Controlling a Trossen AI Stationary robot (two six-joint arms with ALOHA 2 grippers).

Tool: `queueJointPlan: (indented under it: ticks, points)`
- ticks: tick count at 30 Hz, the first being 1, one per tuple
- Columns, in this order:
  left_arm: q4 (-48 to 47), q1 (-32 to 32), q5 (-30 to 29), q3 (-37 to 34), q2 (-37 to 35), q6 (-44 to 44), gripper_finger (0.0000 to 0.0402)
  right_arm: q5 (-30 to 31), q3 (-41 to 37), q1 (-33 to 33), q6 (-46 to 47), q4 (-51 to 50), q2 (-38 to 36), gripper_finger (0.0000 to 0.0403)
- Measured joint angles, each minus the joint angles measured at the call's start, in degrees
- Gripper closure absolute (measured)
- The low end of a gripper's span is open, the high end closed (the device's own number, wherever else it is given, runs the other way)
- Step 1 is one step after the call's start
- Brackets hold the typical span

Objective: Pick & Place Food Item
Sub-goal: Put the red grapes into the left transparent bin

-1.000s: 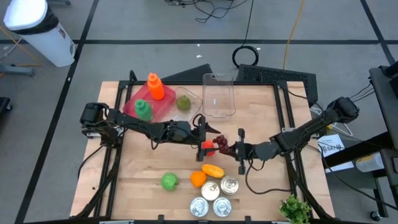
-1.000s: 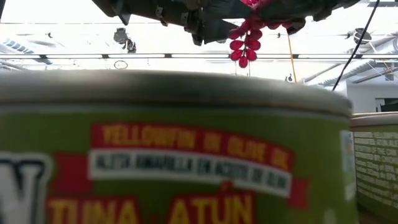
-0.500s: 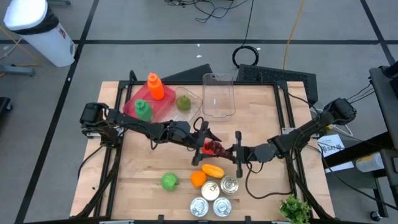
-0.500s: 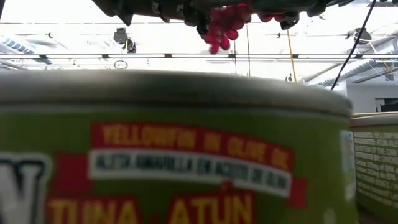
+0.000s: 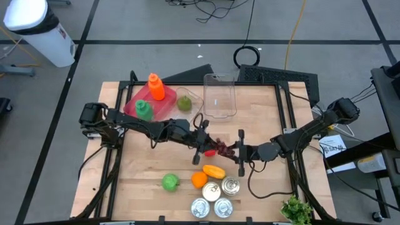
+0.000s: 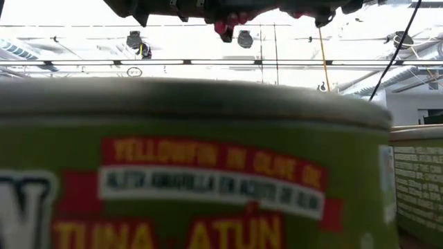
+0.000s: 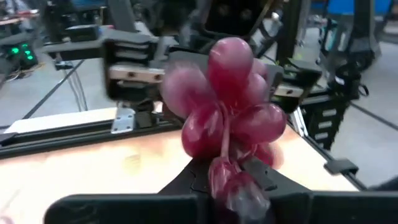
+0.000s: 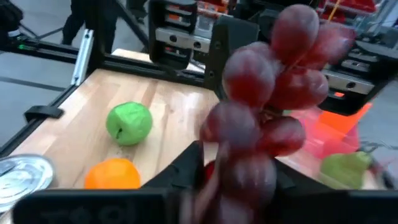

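Observation:
A bunch of dark red grapes (image 5: 220, 149) hangs in the air above the middle of the table, between my two grippers. My left gripper (image 5: 205, 145) reaches it from the table's left and is shut on it. My right gripper (image 5: 235, 150) reaches it from the table's right and is starting to open. In the left wrist view the bunch (image 7: 227, 118) fills the middle of the picture. In the right wrist view the bunch (image 8: 267, 93) stands just past the fingers. The low view shows only a few grapes (image 6: 232, 19) at the very top. My left gripper pinches the end of the bunch nearest it (image 7: 229, 179) between its two fingers, coming in level from the table's left. The bunch sticks out past the fingers, clear of the table. My right gripper has the opposite end of the bunch (image 8: 245, 177) between its fingers, coming in level from the table's right. The grapes themselves hide the exact place of contact.
A clear container (image 5: 219, 95) stands at the far middle, beside a red tray (image 5: 164, 110) with an orange bottle (image 5: 155, 86); a pear (image 5: 184, 102) lies next to the tray. Near the front lie an orange pepper (image 5: 214, 170), an orange (image 5: 199, 179), a green apple (image 5: 170, 182) and several cans (image 5: 215, 197).
The bunch hung down below my right gripper a second ago. It has since swung up and now lies roughly level between the two grippers. My left gripper has taken hold of the end nearest it.

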Motion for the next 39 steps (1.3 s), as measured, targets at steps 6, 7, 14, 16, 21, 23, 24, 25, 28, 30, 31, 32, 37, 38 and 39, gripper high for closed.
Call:
queueJointPlan:
  ticks: [6, 7, 14, 16, 21, 23, 24, 25, 28, 30, 31, 32, 37, 38, 39]
  points:
    - [-1.8, 0.5, -6.3, -0.4, -2.6, -1.7, 0.0373, -1.2, 0.0, 1.7, 1.9, -9.8, -7.1, 0.0236]
    - [-1.8, 0.6, -7.7, -0.6, -2.8, -1.7, 0.0373, -1.3, -0.1, 2.1, 3.2, -11.8, -8.3, 0.0225]
    - [-2.8, 3.9, -16.1, -6.4, -7.7, -5.3, 0.0373, -1.2, -0.2, 2.5, 10.7, -19.6, -14.0, 0.0176]
    - [0.0, 5.6, -18.1, -10.5, -10.3, -7.1, 0.0373, -1.2, -0.2, 2.5, 11.8, -20.7, -14.6, 0.0171]
    - [6.4, 9.5, -24.9, -23.1, -18.1, -11.8, 0.0373, -1.1, -0.2, 2.5, 12.1, -21.8, -14.5, 0.0168]
    - [7.2, 10.0, -30.0, -27.3, -20.4, -14.1, 0.0373, -1.2, -0.2, 2.5, 11.9, -22.0, -14.5, 0.0171]
    - [7.1, 10.3, -32.4, -29.5, -21.3, -15.6, 0.0373, -1.2, -0.2, 2.5, 11.9, -22.2, -14.5, 0.0172]
    - [6.6, 10.6, -34.8, -31.3, -21.9, -17.3, 0.0373, -1.1, -0.2, 2.4, 11.9, -22.0, -14.5, 0.0173]
    - [6.4, 11.2, -40.3, -35.3, -22.2, -23.8, 0.0369, -1.1, -0.2, 2.4, 11.1, -21.6, -14.5, 0.0173]
    - [5.5, 11.5, -42.6, -37.1, -21.7, -26.4, 0.0368, -1.0, -0.2, 2.4, 10.8, -21.4, -14.5, 0.0172]
    - [4.5, 11.7, -43.4, -37.3, -21.3, -27.1, 0.0368, -0.9, -0.2, 2.4, 10.7, -21.3, -14.5, 0.0171]
    - [2.5, 11.9, -44.1, -37.4, -21.2, -27.3, 0.0369, -0.9, -0.2, 2.4, 10.6, -21.2, -14.5, 0.0170]
    - [-4.2, 13.4, -44.9, -37.5, -21.2, -29.4, 0.0372, -0.9, -0.2, 2.4, 10.4, -20.9, -14.5, 0.0173]
    - [-5.3, 13.7, -44.8, -37.4, -21.2, -30.1, 0.0369, -0.9, -0.2, 2.4, 10.4, -20.9, -14.5, 0.0174]
    - [-6.4, 13.8, -44.8, -37.5, -21.2, -30.7, 0.0366, -0.9, -0.2, 2.4, 10.3, -20.9, -14.4, 0.0175]
